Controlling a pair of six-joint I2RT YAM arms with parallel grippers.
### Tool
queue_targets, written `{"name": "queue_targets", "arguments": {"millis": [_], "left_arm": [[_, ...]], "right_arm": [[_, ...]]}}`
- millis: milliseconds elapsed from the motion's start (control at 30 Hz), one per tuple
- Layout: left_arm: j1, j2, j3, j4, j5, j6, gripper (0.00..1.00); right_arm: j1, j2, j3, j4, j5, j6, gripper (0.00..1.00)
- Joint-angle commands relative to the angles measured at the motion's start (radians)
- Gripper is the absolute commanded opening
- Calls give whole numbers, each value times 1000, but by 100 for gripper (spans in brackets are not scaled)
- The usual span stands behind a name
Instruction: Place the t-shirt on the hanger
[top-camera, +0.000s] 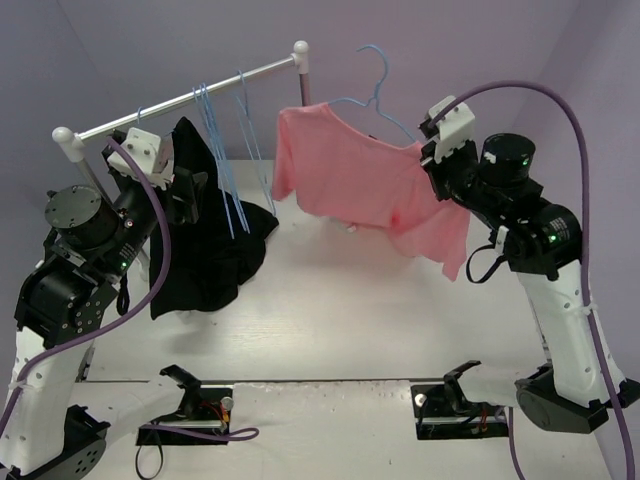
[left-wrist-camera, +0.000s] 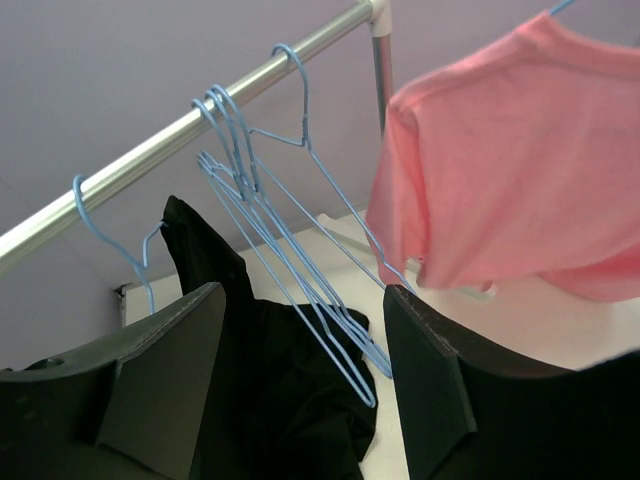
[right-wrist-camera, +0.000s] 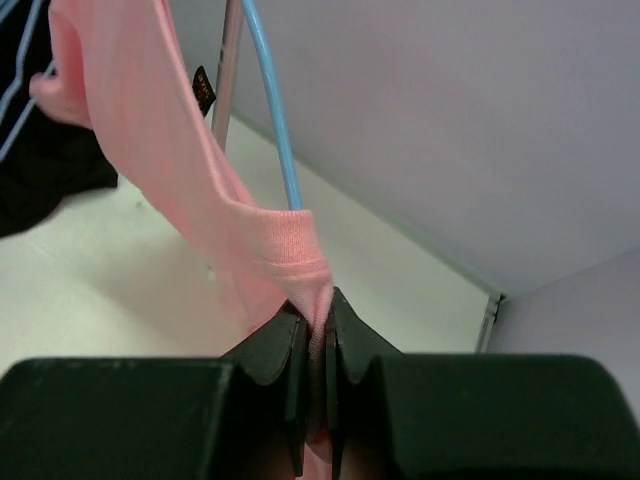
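T-shirt (right-wrist-camera: 150, 130) cloth is pinched flat between my right fingers (right-wrist-camera: 270, 360), which are pressed together on a hemmed edge of the salmon-pink fabric. A light-blue wire hanger (right-wrist-camera: 275, 120) runs down into that same hemmed opening just above the pinch. I cannot tell whether the wire itself is caught in the grip or only the cloth.

From the overhead view, the t-shirt hangs in the air above the desk (top-camera: 330, 320), spread between my right fingers and the far side, where one shoulder sits near the end post (top-camera: 304, 85) of a metal rail (top-camera: 190, 95). The hanger's hook stands free above the collar and is not on the rail. One sleeve and the lower cloth droop below my right wrist.

My left fingers (left-wrist-camera: 170, 380) are spread apart and hold nothing. They hover near the rail, facing a bunch of spare hangers (left-wrist-camera: 290, 280) of the same blue wire hooked there, and a black garment (left-wrist-camera: 270, 380) that hangs on its own hanger and trails onto the desk.

As I judge it, the dressing step is almost done: the far shoulder looks seated, while the shoulder on my right is the one in hand. The next move calls for settling that shoulder over the wire's end without dragging the far one off. I would also want the left fingers steadying the hook or collar before the right ones let go.
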Motion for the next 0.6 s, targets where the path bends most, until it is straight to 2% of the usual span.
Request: {"name": "queue_targets", "arguments": {"millis": [0, 200, 333, 567], "left_arm": [[4, -6, -32, 21, -4, -43, 60], [4, -28, -89, 11, -8, -68, 60], [4, -39, -111, -14, -32, -100, 60], [4, -79, -120, -103, -164, -145, 60]], "right_arm": [[-2, -75, -141, 178, 85, 54, 0], [-2, -65, -231, 231, 59, 79, 0], [6, 25, -177, 263, -16, 135, 0], [87, 214, -48, 348, 50, 144, 0]]}}
